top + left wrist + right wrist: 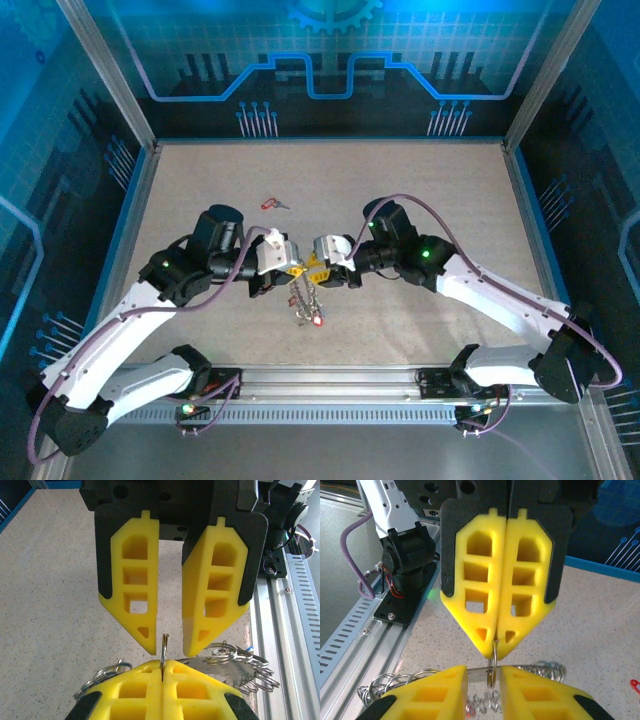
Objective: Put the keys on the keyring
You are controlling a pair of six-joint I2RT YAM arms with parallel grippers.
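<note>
While the left end effector is pressed fully closed, its yellow fingertips pinching a thin silver ring (491, 670) seen edge-on, the right end effector stands partly open, with a narrow gap between its yellow fingers (135, 580). The pinched ring stands upright in that gap, and neither right fingertip appears to touch it. The two end effectors meet tip to tip, facing each other.

In the left wrist view the keyring (235, 660), grey and rimmed with bumpy wire loops, sits just beside the left end effector's closed fingers, on their right. More wire loops (107, 672) show on their left. Whether the pinched ring belongs to the keyring cannot be told.

From above, both arms reach in from the near corners of the table (420, 200), elbows pushed outward and forearms angled toward the middle. The keys (305, 300) sit in a bunch just on the near side of the meeting fingertips, with a red tag (318, 322) at the bunch's near end. The bunch hangs above the table. A lone key (272, 204) with a red tag lies farther out, slightly left of the middle and well apart from the bunch.
</note>
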